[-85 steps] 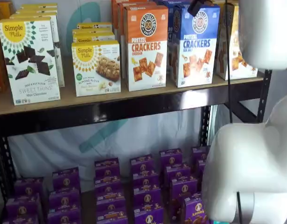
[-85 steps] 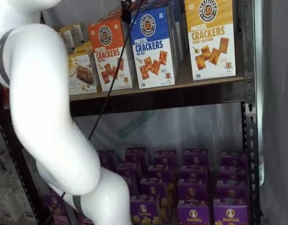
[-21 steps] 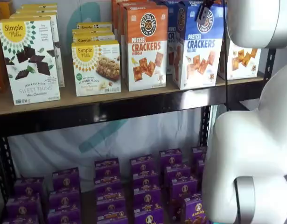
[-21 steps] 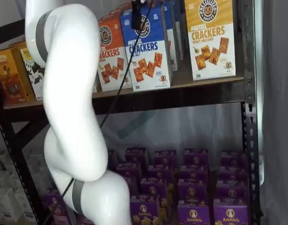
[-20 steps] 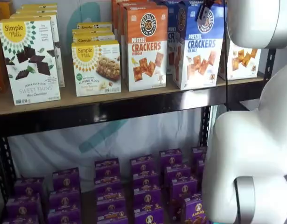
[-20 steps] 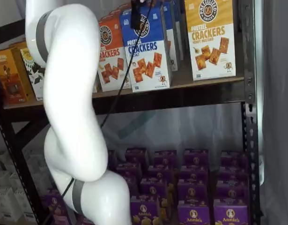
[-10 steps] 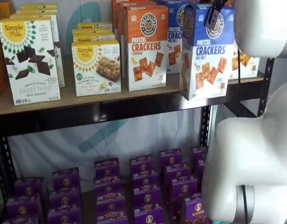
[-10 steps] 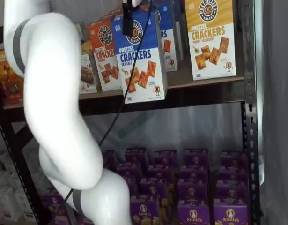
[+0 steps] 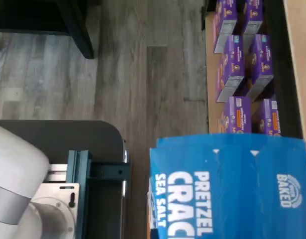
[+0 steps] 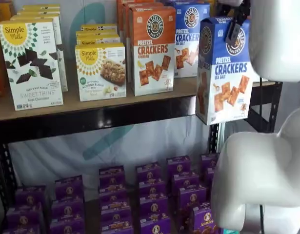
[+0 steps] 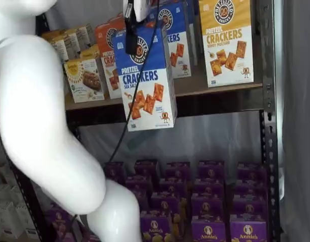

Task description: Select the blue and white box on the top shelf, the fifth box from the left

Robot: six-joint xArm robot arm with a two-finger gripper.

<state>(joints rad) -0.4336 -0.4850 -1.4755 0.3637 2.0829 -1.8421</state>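
The blue and white box [image 10: 225, 70] hangs in the air in front of the top shelf [image 10: 115, 114], clear of its black rail, and shows in both shelf views [image 11: 144, 80]. My gripper [image 10: 233, 31] is shut on the box's top; one black finger lies over the round logo [image 11: 131, 43]. In the wrist view the box's blue top [image 9: 232, 184] fills the corner near the camera, above the floor. Another blue and white box [image 10: 189, 39] stands on the shelf behind.
An orange Cheddar carton [image 10: 152, 48] stands beside the gap, and a yellow-topped cracker carton [image 11: 228, 43] stands on the other side. Simple Mills boxes [image 10: 30, 61] fill the shelf's other end. Purple boxes [image 10: 150, 192] crowd the lower level. My white arm [image 11: 44, 116] hides part of the shelves.
The gripper has pulled the blue and white box off the shelf, out toward the cameras and a little lower. The box behind it now shows.
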